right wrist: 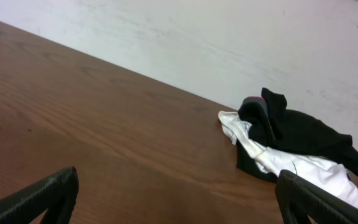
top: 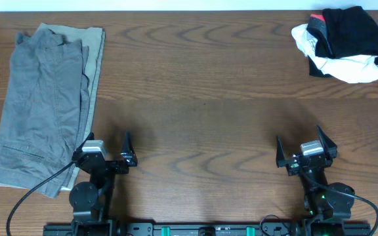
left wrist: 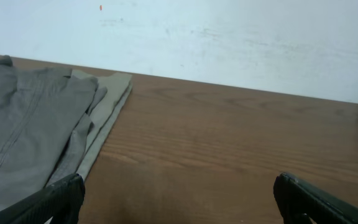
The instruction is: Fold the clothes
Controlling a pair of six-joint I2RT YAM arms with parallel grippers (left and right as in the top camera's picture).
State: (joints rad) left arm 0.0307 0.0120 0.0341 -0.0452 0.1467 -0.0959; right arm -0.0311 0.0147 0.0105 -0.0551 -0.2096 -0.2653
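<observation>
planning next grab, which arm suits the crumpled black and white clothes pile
Probably right: the crumpled black and white clothes pile lies ahead of the open right pincer; the left pincer sits beside folded grey trousers.

No readable txt, labels or nos. anywhere in view.

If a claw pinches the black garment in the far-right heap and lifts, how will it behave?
The black garment lies crumpled in soft folds, so probably floppy, draping when lifted. It overlaps a white garment, which may drag along. It looks thin, so likely light.
</observation>
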